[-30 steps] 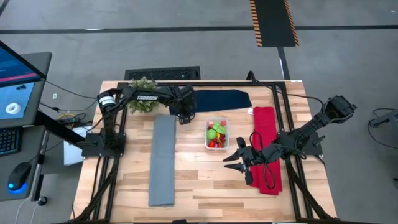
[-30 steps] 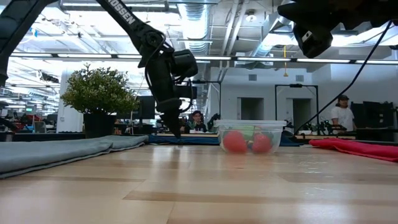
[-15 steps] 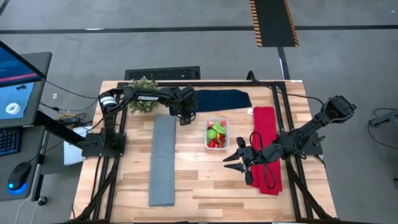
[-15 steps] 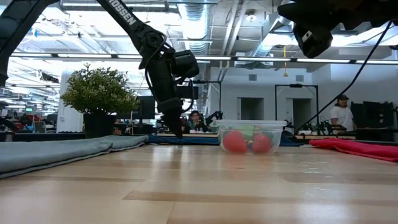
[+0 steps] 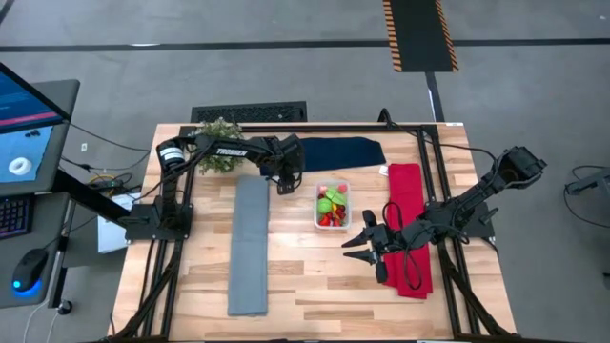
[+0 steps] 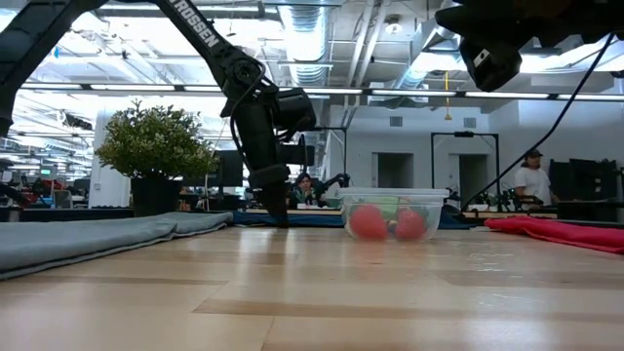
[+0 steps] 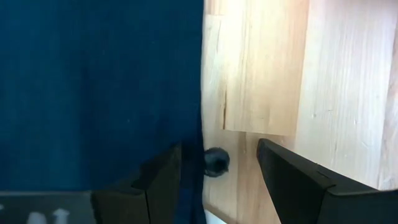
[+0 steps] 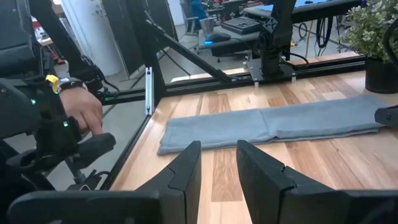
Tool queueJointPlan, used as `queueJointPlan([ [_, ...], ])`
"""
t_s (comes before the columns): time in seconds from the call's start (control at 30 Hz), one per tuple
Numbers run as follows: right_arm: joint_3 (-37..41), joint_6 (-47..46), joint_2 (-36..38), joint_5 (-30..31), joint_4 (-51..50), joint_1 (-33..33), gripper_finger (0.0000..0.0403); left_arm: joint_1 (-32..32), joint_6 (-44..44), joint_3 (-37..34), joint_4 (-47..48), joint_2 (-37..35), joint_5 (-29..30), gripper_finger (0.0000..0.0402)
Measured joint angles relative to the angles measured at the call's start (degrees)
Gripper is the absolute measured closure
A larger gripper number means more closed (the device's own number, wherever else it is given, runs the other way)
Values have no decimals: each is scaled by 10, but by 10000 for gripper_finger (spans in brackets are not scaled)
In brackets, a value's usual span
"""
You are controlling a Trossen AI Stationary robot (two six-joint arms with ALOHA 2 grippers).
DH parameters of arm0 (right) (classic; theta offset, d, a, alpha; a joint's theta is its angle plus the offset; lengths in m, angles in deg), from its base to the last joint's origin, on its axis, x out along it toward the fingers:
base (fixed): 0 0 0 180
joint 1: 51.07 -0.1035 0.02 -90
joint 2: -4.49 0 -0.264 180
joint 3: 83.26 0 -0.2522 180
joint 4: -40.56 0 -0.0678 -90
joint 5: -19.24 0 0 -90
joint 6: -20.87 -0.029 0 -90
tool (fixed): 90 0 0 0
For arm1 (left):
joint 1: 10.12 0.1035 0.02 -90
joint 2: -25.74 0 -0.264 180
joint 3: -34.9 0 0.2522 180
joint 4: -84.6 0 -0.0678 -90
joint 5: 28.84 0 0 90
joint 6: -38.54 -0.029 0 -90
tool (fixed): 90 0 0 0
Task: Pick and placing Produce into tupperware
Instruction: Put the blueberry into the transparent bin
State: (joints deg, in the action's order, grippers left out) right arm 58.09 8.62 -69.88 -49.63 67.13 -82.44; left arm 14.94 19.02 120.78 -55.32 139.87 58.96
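**Left arm drops onto the last cherry**

In the high view the left gripper [image 5: 283,183] sits just above centre frame, at the lower left corner of the navy cloth [image 5: 338,151]. It has edged slightly right and down over the past second. The low view shows the same move: the wrist has tilted and the fingertips now reach down to the bench [image 6: 312,292] left of centre, where a second ago they hung a little above it.

The left wrist view shows why. A small dark cherry [image 7: 216,162] lies on the wood low in the frame, touching the cloth's edge, between the two dark fingers [image 7: 292,180]. The jaws are open around it, with clear gaps on both sides, and nothing is gripped yet.

The tub [image 5: 332,206] stands at centre frame in the high view, to the lower right of the left gripper and near it, already holding green and red pieces. In the low view, red pieces show through its clear wall [image 6: 395,216].

The right gripper [image 5: 366,244] hovers lower right of centre, beside the red cloth [image 5: 408,229], and has not moved. Its jaws are parted and empty in the right wrist view.

The descent suggests the cherry pick is in hand. I see no other loose produce on the bench, so the task looks nearly done. The risk is pinching the cloth edge along with the cherry.
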Motion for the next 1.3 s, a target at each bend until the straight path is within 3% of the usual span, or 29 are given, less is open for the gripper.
queueJointPlan([
  [0.2,0,0,0,0,0,0,278,-1,2,0,10,0,8,206],
  [0.53,0,1,0,0,0,0,278,-1,3,4,22,1,8,305],
  [0.8,0,1,0,0,0,0,278,-3,0,34,71,5,23,348],
  [1.03,0,1,0,0,0,0,278,-3,14,37,80,5,20,338],
  [1.3,0,2,0,0,0,0,278,-10,22,38,90,5,16,265],
])
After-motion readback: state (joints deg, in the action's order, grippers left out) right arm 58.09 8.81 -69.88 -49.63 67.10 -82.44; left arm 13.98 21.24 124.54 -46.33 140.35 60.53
